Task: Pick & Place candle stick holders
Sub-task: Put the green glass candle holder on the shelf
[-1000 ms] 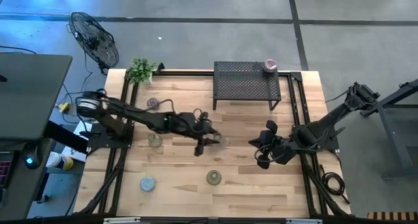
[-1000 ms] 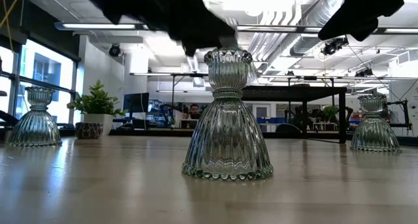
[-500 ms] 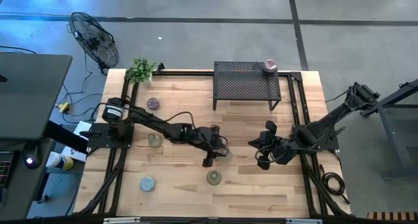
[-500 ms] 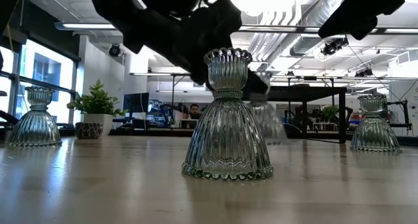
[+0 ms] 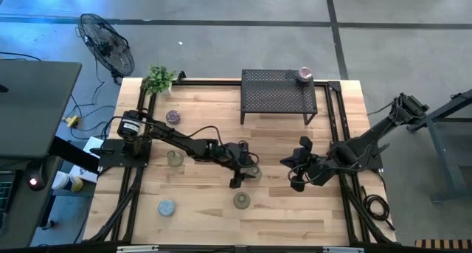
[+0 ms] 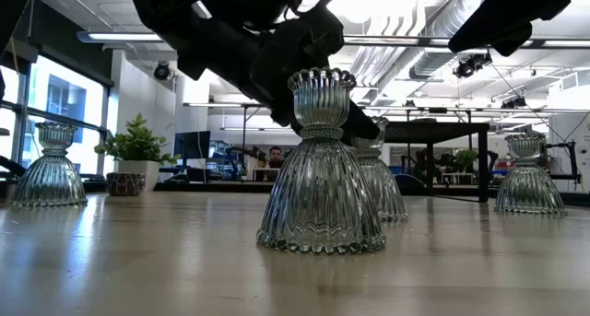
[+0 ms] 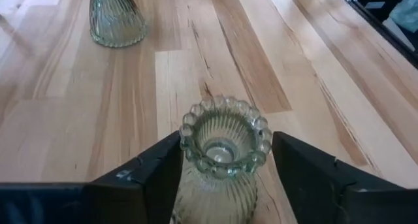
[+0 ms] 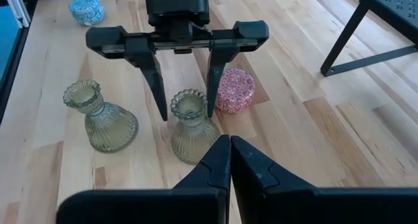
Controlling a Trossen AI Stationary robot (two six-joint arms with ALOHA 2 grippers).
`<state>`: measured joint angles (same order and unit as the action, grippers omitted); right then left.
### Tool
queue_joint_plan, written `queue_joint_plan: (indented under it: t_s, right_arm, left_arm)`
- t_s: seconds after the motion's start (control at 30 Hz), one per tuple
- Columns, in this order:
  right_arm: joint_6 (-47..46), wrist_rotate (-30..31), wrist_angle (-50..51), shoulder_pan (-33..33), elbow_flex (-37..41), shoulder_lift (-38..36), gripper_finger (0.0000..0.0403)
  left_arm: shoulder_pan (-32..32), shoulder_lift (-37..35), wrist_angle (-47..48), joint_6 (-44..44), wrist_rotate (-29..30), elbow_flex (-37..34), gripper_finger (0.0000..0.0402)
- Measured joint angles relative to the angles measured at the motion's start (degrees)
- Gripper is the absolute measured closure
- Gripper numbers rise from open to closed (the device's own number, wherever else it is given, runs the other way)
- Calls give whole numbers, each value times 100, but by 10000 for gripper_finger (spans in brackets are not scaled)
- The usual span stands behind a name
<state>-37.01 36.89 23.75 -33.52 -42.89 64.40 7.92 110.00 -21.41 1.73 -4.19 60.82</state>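
A grey concrete floor (image 5: pixel 221 39) is spreading around the wooden table (image 5: pixel 206 216), with dark seams crossing it. A black fan (image 5: pixel 107 43) is standing on the floor off the table's far left corner. In the low view, ceiling lights (image 6: pixel 369 3) are glowing beneath white ducts (image 6: pixel 406 26), daylight is pouring through a window (image 6: pixel 69 104) at left, and a person (image 6: pixel 274 157) is sitting at distant desks.

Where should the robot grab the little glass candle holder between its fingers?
Best around the narrow neck, under the frilly rim, coming from above. The candle holder stands upright, flaring into a wide ribbed skirt that could slip. The left hand has a finger on each side there; whether they touch is unclear.
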Motion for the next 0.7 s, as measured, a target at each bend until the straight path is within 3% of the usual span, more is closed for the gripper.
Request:
queue_joint_plan:
  t_s: [0.2,0.37,0.53,0.7]
  right_arm:
    - [-1,-57,10,0,0,0,401]
    - [-2,-56,-45,0,19,11,401]
    - [12,-57,-1289,15,662,25,400]
    - [240,-164,-2872,2,1294,231,364]
  left_arm:
    - [-4,-636,750,-418,-138,-7,160]
    - [-2,-1661,1772,-953,-324,-261,197]
    - [-4,-2599,687,-1028,-727,-1557,296]
    - [-4,-3389,-1008,-817,-402,-3084,392]
